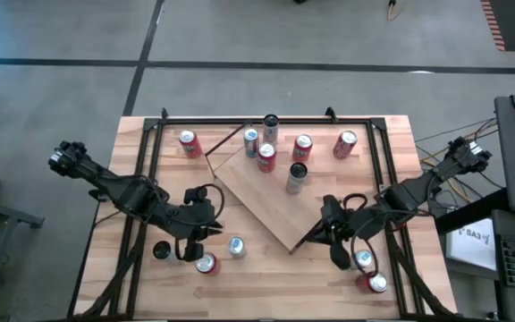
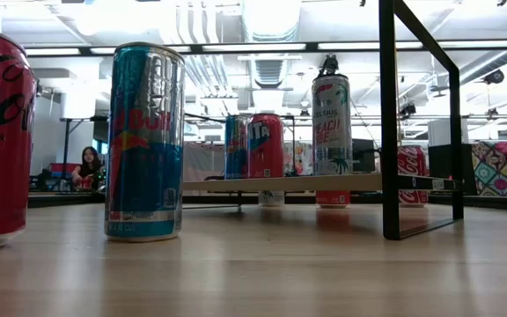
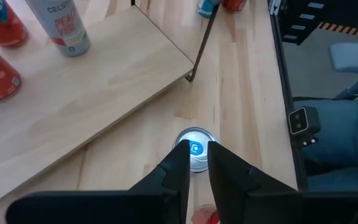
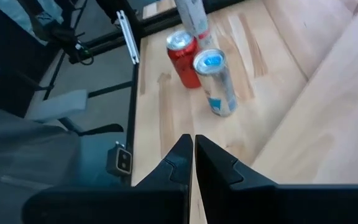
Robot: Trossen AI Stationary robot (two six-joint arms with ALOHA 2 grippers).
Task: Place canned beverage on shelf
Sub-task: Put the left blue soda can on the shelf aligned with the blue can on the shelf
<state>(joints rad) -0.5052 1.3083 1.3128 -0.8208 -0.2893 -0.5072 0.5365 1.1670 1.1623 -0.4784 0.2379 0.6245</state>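
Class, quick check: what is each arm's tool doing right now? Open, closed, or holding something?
Left tool: slightly open above the blue-tabbed can, holding nothing.
Right tool: closed, empty, over the table.

A pale light-wood shelf (image 1: pixel 271 201) with a thin dark rim lies on a worktop (image 1: pixel 392 143) of light-wood planks framed in black. On the shelf stand a blue and silver can (image 1: pixel 251 140), a red can (image 1: pixel 266 157) and a tall silver can with pink lettering (image 1: pixel 296 177). Red cans stand on the planks. The slim can (image 2: pixel 144 141) nearest the low camera is blue and silver with red and yellow markings. Both arms are black. The left gripper (image 3: pixel 196 163) is black above a silver can top with a blue tab (image 3: pixel 194 152).
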